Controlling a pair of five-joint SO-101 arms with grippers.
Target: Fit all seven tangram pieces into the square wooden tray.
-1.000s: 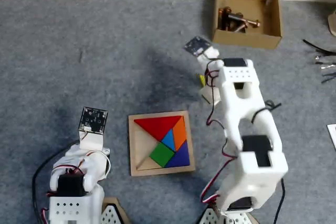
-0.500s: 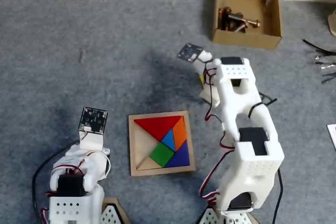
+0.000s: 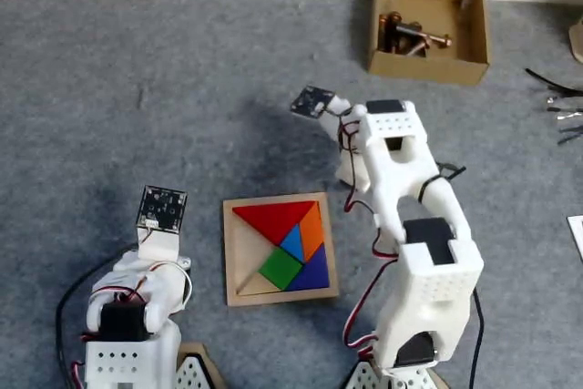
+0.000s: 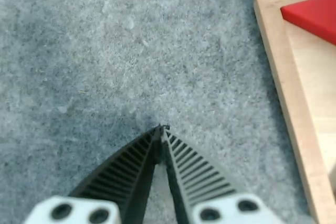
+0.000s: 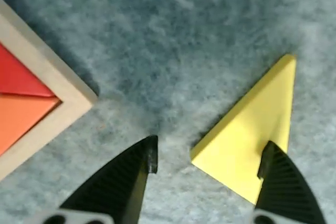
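right fingers (image 5: 131, 177) gape over a flat yellow triangle (image 5: 252, 124) on fuzzy carpet (image 5: 184, 24); ribbed left fingers (image 4: 140, 157) closed, empty.

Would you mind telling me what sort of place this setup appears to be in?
Probably a robotics lab or workshop bench: two robot arms sit on a grey felt mat, with a cardboard box of metal parts and loose cables nearby.
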